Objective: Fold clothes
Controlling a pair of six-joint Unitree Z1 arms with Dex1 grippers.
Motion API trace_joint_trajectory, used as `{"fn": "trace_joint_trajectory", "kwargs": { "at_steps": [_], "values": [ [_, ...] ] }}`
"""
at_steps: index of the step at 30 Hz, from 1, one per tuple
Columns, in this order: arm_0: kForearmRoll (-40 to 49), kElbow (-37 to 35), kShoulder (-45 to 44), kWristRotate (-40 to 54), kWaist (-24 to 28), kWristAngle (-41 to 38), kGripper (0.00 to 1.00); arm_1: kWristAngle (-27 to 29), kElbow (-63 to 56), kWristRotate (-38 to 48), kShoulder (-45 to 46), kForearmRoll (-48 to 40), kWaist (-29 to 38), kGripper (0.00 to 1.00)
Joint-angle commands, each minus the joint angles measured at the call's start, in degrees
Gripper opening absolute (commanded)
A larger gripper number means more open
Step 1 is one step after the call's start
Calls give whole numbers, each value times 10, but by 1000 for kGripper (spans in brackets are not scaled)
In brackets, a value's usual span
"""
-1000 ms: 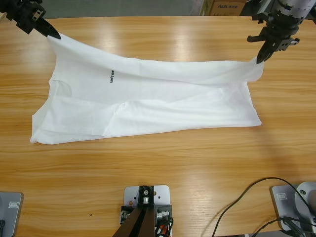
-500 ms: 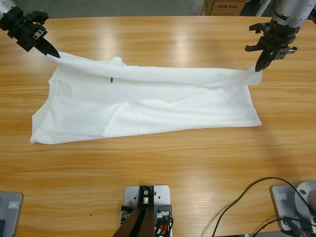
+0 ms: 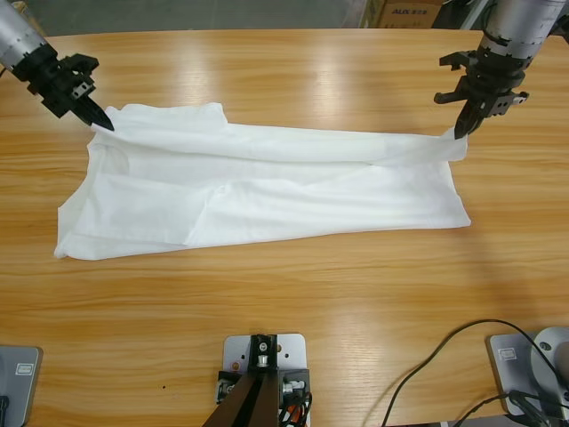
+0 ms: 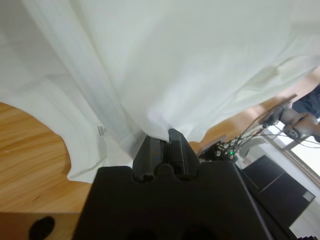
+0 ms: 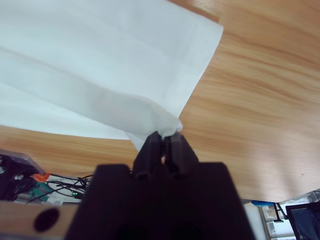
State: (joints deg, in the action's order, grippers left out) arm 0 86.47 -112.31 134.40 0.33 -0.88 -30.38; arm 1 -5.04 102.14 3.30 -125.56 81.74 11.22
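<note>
A white T-shirt lies spread across the middle of the wooden table, its far edge lifted into a long fold. At the shirt's far left corner my left gripper is shut on the cloth; the left wrist view shows the T-shirt bunched between its closed jaws. My right gripper pinches the far right corner, and the right wrist view shows the T-shirt hem held at its closed tips. The chest text is hidden under the fold.
A cardboard box stands beyond the table's far edge. A black cable curls over the table's near right part. Bare wooden table stretches in front of the shirt.
Both grippers have come down and toward the near side with the shirt's far edge. The raised cloth has sunk, and the fold now covers the chest text.
</note>
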Motion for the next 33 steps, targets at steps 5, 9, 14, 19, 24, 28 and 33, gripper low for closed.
{"fn": "trace_joint_trajectory", "kwargs": {
  "at_steps": [5,9,14,19,24,28,33],
  "values": [
    [84,36,64,2,-11,35,0,-3,-24,-6,-24,-4,11,0],
    [78,48,74,1,-13,45,0,-3,-27,-7,-31,-4,12,0],
    [69,64,87,1,-15,50,0,-3,-35,-7,-39,-11,12,0],
    [54,82,83,0,-15,55,0,-10,-36,-7,-37,-18,12,0],
    [49,85,70,0,-15,56,572,-27,-40,-9,-34,-18,12,999],
    [47,85,51,0,-15,60,763,-35,-52,-11,-22,-18,12,1000],
    [42,85,17,0,-15,61,803,-31,-53,-2,31,-28,5,1000]
  ]
}}
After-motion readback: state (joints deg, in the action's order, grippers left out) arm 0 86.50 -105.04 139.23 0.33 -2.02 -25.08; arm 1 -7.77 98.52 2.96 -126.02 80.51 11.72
